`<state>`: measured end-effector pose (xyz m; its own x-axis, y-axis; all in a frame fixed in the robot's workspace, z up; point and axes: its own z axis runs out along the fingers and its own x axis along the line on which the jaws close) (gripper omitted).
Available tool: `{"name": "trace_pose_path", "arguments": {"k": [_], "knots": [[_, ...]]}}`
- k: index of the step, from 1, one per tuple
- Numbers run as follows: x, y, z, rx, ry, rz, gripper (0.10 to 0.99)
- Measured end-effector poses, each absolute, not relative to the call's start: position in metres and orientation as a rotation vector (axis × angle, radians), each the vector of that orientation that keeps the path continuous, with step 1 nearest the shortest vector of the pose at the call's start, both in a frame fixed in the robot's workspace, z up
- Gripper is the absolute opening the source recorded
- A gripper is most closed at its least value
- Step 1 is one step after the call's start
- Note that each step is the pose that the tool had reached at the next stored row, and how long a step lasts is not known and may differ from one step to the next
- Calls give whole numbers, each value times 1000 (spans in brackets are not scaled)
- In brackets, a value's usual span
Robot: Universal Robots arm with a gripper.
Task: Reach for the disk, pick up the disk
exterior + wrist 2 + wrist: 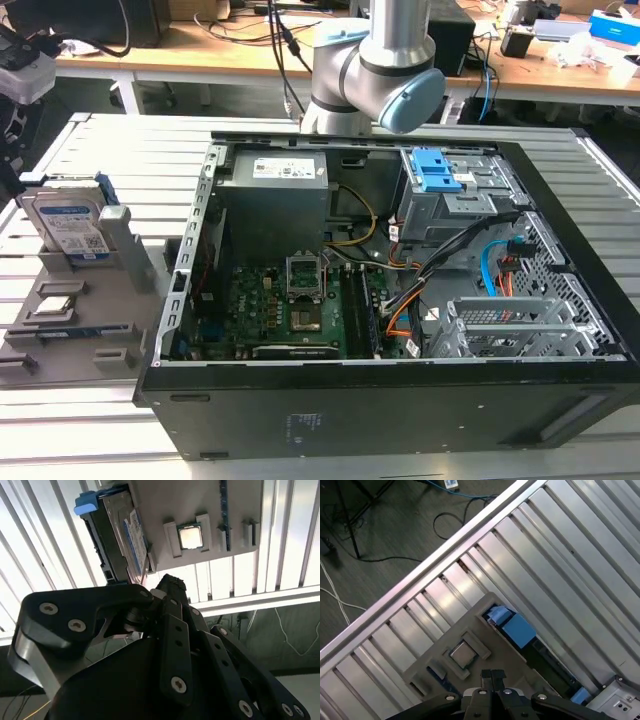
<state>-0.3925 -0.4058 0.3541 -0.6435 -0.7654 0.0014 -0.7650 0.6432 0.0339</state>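
Reaching toward the disk (68,225), which stands on its long edge in a slot along one end of a grey tray (125,300). The tray lies near the bench (130,150) edge at the exterior view's left, beside an open computer case (400,420). In both wrist views the claw (491,673) hangs well above the tray, its fingers (485,676) pressed together and holding nothing. The disk's blue rail (516,629) sits at the tray's corner. A square chip (190,536) rests in a pocket further along the tray, apart from the disk.

Done well, the reach should probably end directly over the disk's upper edge, with the fingers parted wider than its thickness and turned to face its two flat sides. Gripping the metal body rather than the blue rail looks safer, since the plastic may flex. A square approach avoids knocking the disk against its slot.
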Motion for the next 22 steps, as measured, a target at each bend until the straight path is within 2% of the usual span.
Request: {"name": "trace_pose_path", "arguments": {"k": [22], "knots": [[-393,-406,354,1866,-2500,-41,106]]}}
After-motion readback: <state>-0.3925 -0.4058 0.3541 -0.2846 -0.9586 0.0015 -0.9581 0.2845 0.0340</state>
